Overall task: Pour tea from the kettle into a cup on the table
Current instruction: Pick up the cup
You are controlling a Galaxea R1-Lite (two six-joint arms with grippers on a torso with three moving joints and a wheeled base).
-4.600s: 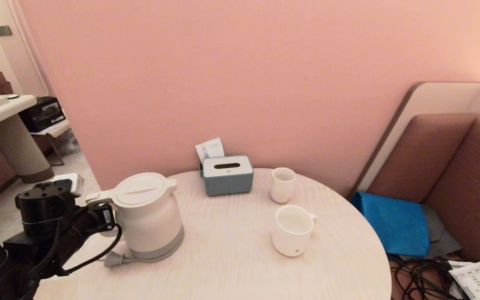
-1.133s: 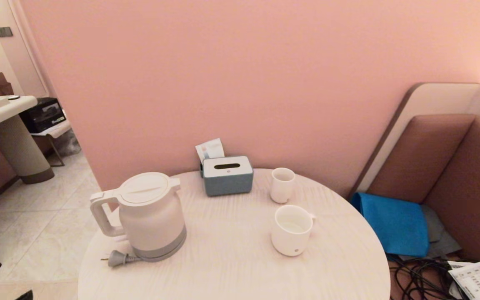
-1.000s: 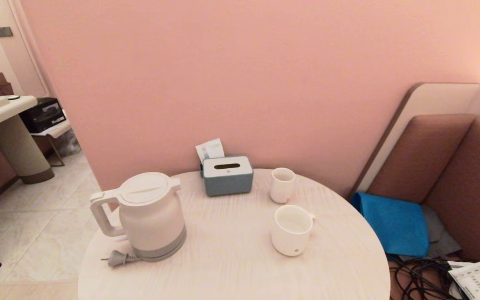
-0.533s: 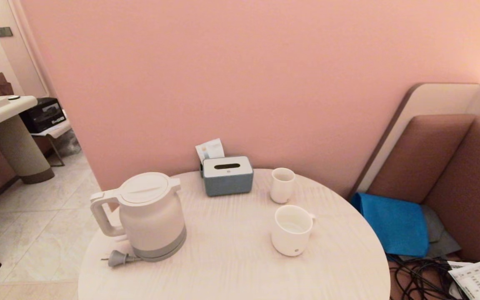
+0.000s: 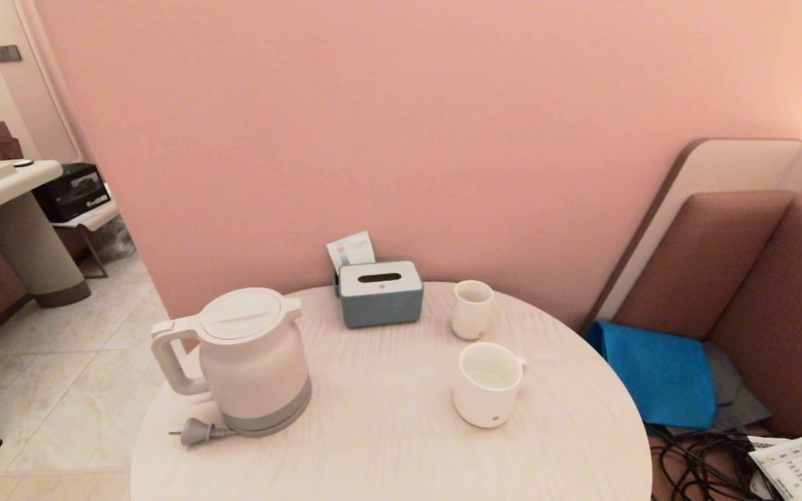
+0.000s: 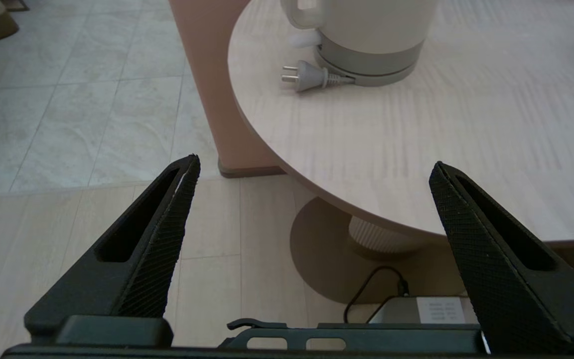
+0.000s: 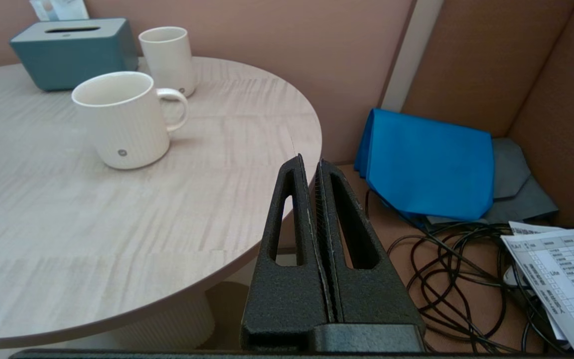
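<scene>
White plastic kettle (image 5: 251, 360) is seen upright on the table (image 5: 387, 445), left of the ribbed cup (image 5: 488, 383); the arm seen at its handle earlier is gone, so pouring seems done.

The left gripper (image 6: 312, 172), fingers spread, hangs higher than the table top, just off its edge.

The right gripper (image 7: 314, 172), 2 fingers pressed together, is parked beside the table.

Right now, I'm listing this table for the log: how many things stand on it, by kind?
Kettle, with its plug lying beside it: 1
Mug with handle: 1
Handleless cup: 1
Tissue box: 1
Total on the table: 4
</scene>
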